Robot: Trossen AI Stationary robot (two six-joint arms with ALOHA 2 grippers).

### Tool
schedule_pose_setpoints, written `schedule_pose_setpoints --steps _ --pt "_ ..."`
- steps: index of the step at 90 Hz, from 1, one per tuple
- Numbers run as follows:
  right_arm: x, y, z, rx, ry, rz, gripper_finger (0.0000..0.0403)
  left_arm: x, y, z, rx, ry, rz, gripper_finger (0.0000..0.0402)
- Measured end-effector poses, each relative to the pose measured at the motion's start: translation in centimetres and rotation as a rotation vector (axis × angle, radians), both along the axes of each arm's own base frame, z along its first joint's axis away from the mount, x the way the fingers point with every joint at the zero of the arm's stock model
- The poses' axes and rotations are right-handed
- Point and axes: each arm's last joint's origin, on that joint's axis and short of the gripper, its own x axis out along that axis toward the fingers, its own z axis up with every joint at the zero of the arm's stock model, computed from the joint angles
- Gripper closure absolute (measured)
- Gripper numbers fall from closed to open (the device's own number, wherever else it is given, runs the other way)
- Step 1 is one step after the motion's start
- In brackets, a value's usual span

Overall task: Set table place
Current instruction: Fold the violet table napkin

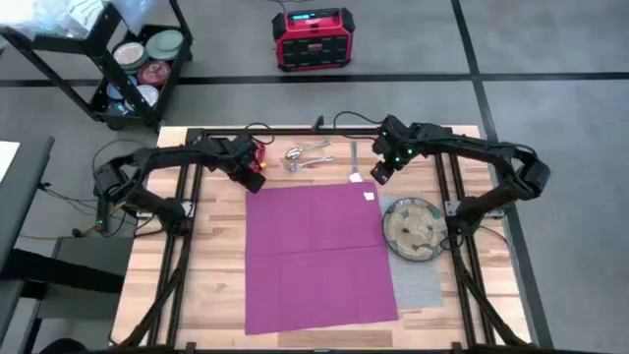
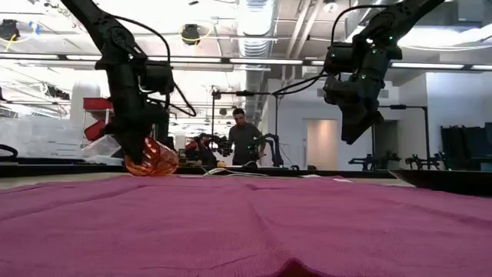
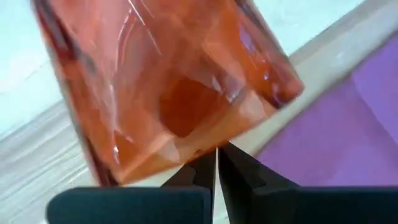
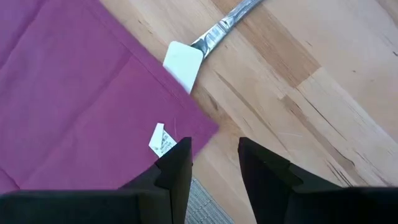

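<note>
Overhead, I see the table point(image 1: 216, 295) as a broad rectangle of pale wooden planks with visible grain, framed by a black metal rail. Spread flat across its middle lies the magenta napkin point(image 1: 316, 258), a large square of soft cloth with fold creases; in the low view its weave fills the whole foreground. A small white tag point(image 4: 163, 140) sits near its corner on the right arm's side. Half hidden under the napkin's edge on that side is the grey placemat point(image 1: 418, 287), a rectangle with a fine ribbed texture. On the placemat rests the round plate point(image 1: 414, 228), glazed green-brown with a mottled pattern.

My left gripper point(image 1: 250, 169) hangs by the napkin's far corner on the left arm's side, clamped on the rim of the orange cup point(image 2: 152, 158). That cup is translucent, glossy plastic, tilted on its side just above the wood; in the wrist view the dark fingers point(image 3: 198, 173) pinch its wall. My right gripper point(image 1: 383, 169) hovers above the napkin's opposite far corner, its jaws parted and holding nothing.

Between the two grippers, beyond the napkin's far edge, the silver cutlery lies on bare wood: a spoon point(image 1: 297, 153) and fork point(image 1: 313, 162) close together, and a slim knife point(image 1: 355, 162) just beside them.
</note>
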Motion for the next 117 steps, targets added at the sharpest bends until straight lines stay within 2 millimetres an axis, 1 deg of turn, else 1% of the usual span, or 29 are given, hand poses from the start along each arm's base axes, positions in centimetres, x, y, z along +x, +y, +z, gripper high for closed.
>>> schedule_pose_setpoints --steps 11,16,26,36,45,59,71,83,106,117 --pt "0.0 0.0 0.0 0.002 -0.001 0.002 0.0285 0.5 -0.5 0.4 -0.14 -0.102 -0.047 0.0402" --pt "0.0 0.0 0.0 -0.001 -0.001 0.007 0.0285 0.6 -0.8 0.5 -0.17 -0.126 -0.066 0.0401" --pt "0.0 0.0 0.0 -0.003 -0.001 0.011 0.0285 0.7 -1.2 0.3 -0.14 -0.099 -0.076 0.0401" --pt "-0.1 -0.1 0.0 -0.004 -0.001 0.008 0.0285 0.5 -1.4 -0.1 -0.149 -0.083 -0.069 0.0401" --pt "-0.2 -0.3 0.0 -0.005 -0.001 0.002 0.0285 0.3 -1.5 -0.4 -0.158 -0.072 -0.052 0.0401" --pt "-0.3 -0.4 0.0 -0.006 0.001 0.002 0.0285 -0.1 -1.3 -0.8 -0.106 0.002 0.008 0.0401" --pt "-0.4 -0.4 0.0 -0.005 0.003 0.003 0.0285 0.2 -1.2 -0.7 -0.1 -0.027 0.013 0.0397" --pt "-0.4 -0.4 0.0 -0.005 0.005 0.005 0.0285 0.1 -1.3 -0.9 -0.113 -0.033 0.041 0.0367" --pt "-0.4 -0.4 0.0 -0.003 0.01 0.01 0.0285 -0.6 -1.8 -2.0 -0.139 -0.002 0.064 0.0281" --pt "-0.4 -0.4 0.0 -0.004 0.01 0.011 0.0285 -0.8 -2.0 -2.6 -0.136 -0.013 0.08 0.0247"
